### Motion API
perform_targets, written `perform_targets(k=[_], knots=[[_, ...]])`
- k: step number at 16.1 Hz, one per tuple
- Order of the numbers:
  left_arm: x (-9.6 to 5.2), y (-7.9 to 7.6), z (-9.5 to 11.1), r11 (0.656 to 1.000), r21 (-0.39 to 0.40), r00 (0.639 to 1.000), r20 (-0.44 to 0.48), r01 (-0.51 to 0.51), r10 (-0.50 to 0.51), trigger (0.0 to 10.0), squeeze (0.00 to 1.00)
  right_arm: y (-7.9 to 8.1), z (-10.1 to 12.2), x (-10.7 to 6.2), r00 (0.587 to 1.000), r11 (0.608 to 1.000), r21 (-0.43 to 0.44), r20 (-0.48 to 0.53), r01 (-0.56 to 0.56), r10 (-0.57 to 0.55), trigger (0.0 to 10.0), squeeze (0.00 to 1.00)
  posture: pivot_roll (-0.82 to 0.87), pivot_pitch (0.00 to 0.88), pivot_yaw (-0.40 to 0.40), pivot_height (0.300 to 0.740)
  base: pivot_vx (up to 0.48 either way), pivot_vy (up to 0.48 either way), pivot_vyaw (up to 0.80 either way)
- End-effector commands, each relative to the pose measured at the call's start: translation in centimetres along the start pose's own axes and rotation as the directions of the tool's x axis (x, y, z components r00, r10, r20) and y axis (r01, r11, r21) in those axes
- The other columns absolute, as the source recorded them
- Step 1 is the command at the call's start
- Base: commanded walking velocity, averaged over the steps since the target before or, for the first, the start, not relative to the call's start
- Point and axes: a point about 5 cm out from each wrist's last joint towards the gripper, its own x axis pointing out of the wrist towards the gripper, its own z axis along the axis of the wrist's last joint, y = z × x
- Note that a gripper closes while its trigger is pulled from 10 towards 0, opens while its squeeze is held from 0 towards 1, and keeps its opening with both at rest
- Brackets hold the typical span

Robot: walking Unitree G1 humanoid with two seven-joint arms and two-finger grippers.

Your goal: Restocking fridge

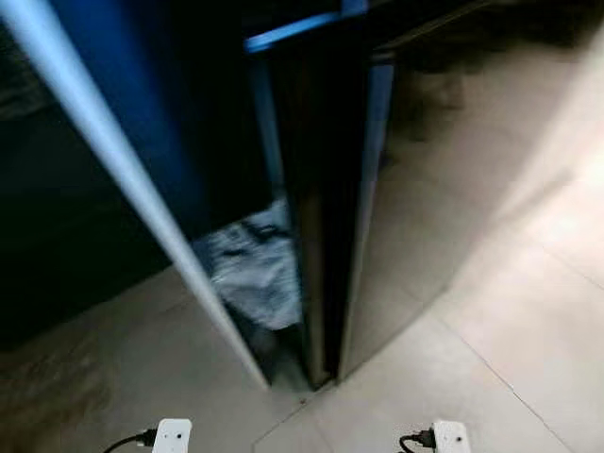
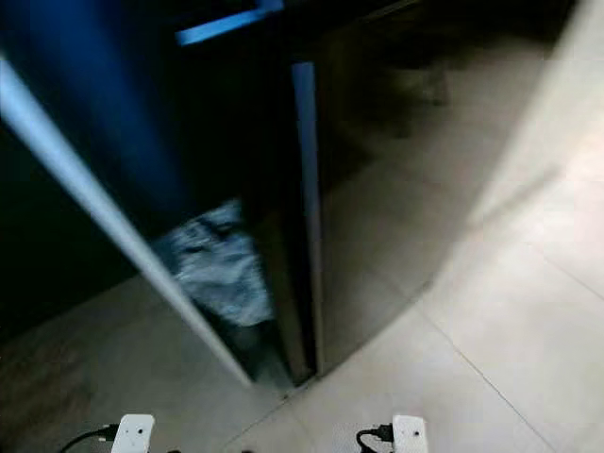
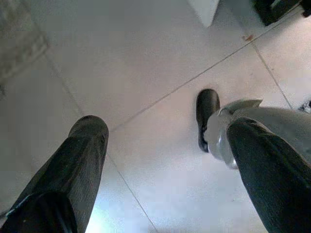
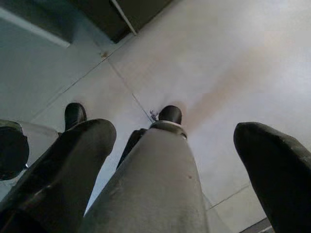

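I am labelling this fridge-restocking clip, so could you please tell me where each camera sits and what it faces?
Left eye view: on the head, looking down at the open fridge door, a pale bag and the tiled floor.
Right eye view: same scene, from slightly to the right.
Left wrist view: along the left gripper at the floor and the robot's foot.
Right wrist view: along the right gripper at its leg.
Both wrist views share the floor and the feet.

dark fridge standing on pale tile, door ajar, crumpled pale bag low inside
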Motion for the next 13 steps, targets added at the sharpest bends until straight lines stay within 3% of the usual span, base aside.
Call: perform_targets(k=[1, 13], knots=[[-0.3, 0.3, -1.1, 1.0, 0.021, 0.999, -0.039, 0.002, -0.001, 10.0, 0.0, 0.0, -0.8, -0.1, 1.0, 1.0, 0.006, -0.027, 0.002, -0.002, 10.0, 0.0, -0.01, 0.174, 0.044, 0.74, 0.0, 0.0, 0.79], [-0.1, -0.5, -0.6, 1.0, 0.023, 1.0, -0.023, 0.019, -0.018, 10.0, 0.0, 0.5, -1.7, -0.3, 0.998, 0.999, -0.034, -0.062, -0.028, 0.026, 10.0, 0.0, -0.02, 0.19, 0.04, 0.74, 0.0, 0.0, 0.8]])
